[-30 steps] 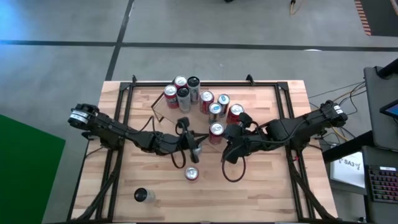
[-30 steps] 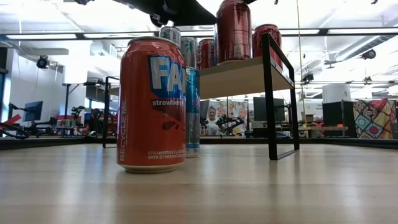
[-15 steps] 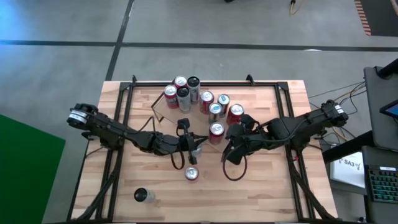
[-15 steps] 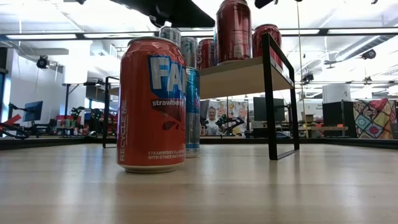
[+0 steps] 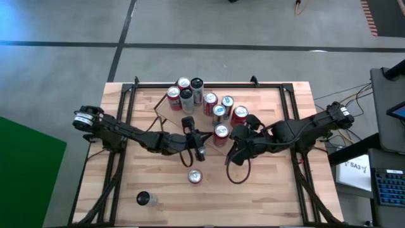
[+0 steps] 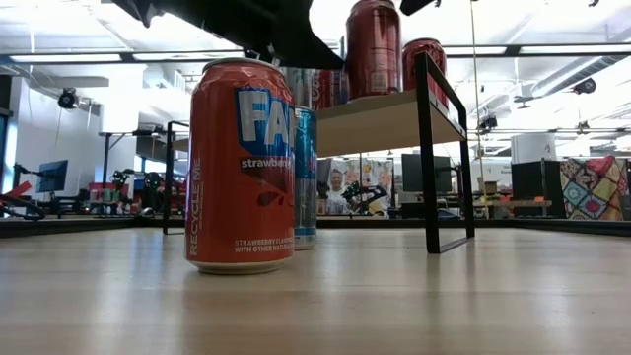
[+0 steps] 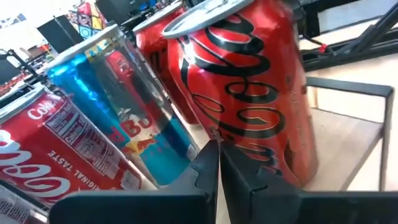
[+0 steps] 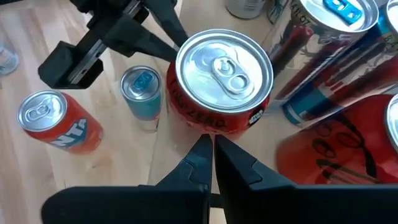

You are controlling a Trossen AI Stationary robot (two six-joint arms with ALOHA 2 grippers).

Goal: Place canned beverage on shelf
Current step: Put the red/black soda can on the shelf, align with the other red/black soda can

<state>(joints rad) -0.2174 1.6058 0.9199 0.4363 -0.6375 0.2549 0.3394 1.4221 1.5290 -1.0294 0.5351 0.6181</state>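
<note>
Grey concrete floor surrounds a butcher-block table (image 5: 272,190), seen from above with two dark arms reaching toward its middle. At the near left corner of the table a small dark-topped can (image 5: 145,199) stands alone. Further right, an orange can (image 5: 195,177) stands on the tabletop toward the front edge; in the low view the same can (image 6: 242,166) fills the foreground, with a slim blue can (image 6: 305,177) just behind it.

The left gripper (image 5: 200,152) is held above the table between the orange can and the shelf, its fingers pressed together with nothing between them. Through its wrist camera the closed fingers (image 7: 214,171) are seen pointing at a red cola can (image 7: 249,93), with a blue and silver can (image 7: 127,109) beside it.

The shelf (image 5: 161,104) lies across the rear middle of the table, and a cluster of cans (image 5: 202,101) stands on its plank; from table height the plank (image 6: 380,120) is seen raised on a black frame, with red cans (image 6: 373,47) on top.

The right gripper (image 5: 231,155) is held near the shelf's front right, also clenched shut and empty. Its wrist view shows the closed fingertips (image 8: 211,155) just short of a red can (image 8: 224,84), though whether they touch it cannot be told.

Beyond the table, a workshop with desks and monitors is visible.
</note>
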